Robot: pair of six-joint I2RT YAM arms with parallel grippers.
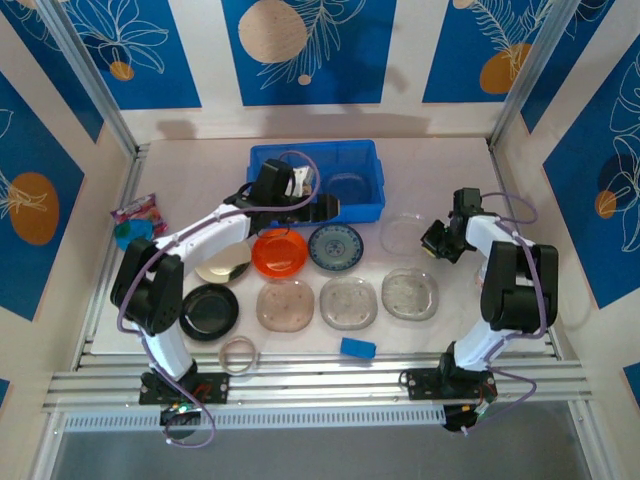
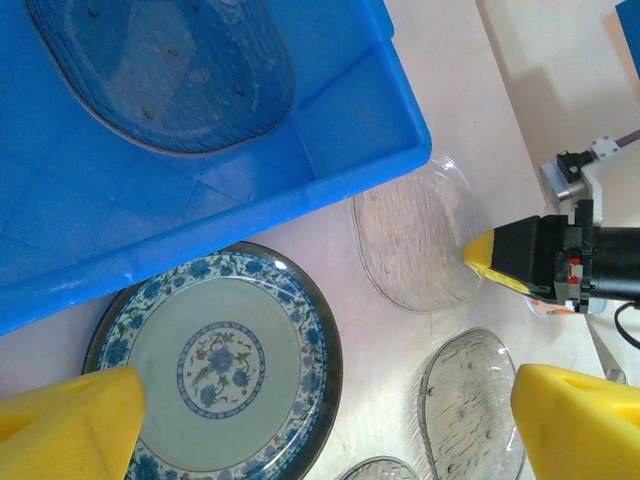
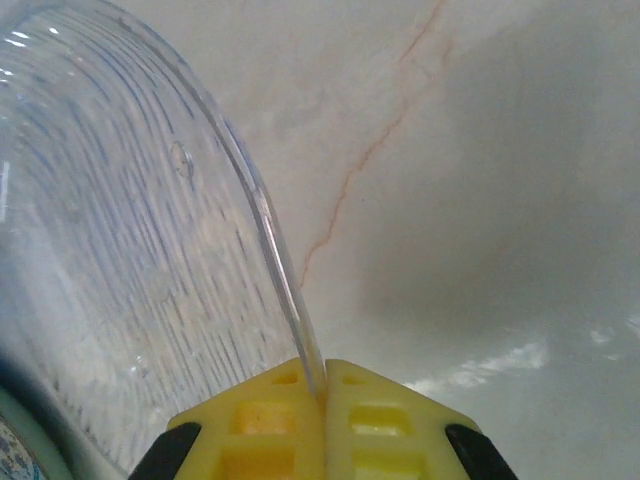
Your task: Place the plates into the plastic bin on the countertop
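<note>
1. At 12 o'clock on the countertop [image 1: 450, 335], top view: the bin [image 1: 262, 160], long side running 9 to 3. One smoky plate [image 1: 348, 186] lies flat in its 3 o'clock half, and the left wrist view shows that plate on the bin floor [image 2: 170, 75].
2. Over the bin's 6 o'clock wall hangs the left gripper [image 1: 300, 188], jaws wide apart, nothing between them. Left wrist view: its yellow fingers [image 2: 70, 425] sit at both lower corners, with the blue-white plate [image 2: 215, 365] on the countertop below.
3. Off the bin's 4 o'clock corner and outside it: the clear plate [image 1: 402, 232], at 3 o'clock of the blue-white plate. The right gripper [image 1: 433, 241] is clamped on its 3 o'clock rim. Right wrist view: the fingers [image 3: 270, 420] meet on the thin edge, jaws together. Cannot tell whether this plate is off the surface.
4. Row just at 6 o'clock of the bin, from 9 to 3: shiny plate [image 1: 223, 264], orange plate [image 1: 279, 252], blue-white plate, clear plate.
5. Nearer row, from 9 to 3: black plate [image 1: 210, 311], then three translucent plates [image 1: 348, 302], side by side, apart.
6. Nearest edge: ring [image 1: 239, 353] at 6 o'clock of the black plate, and block [image 1: 357, 347] at 6 o'clock of the middle translucent one.
</note>
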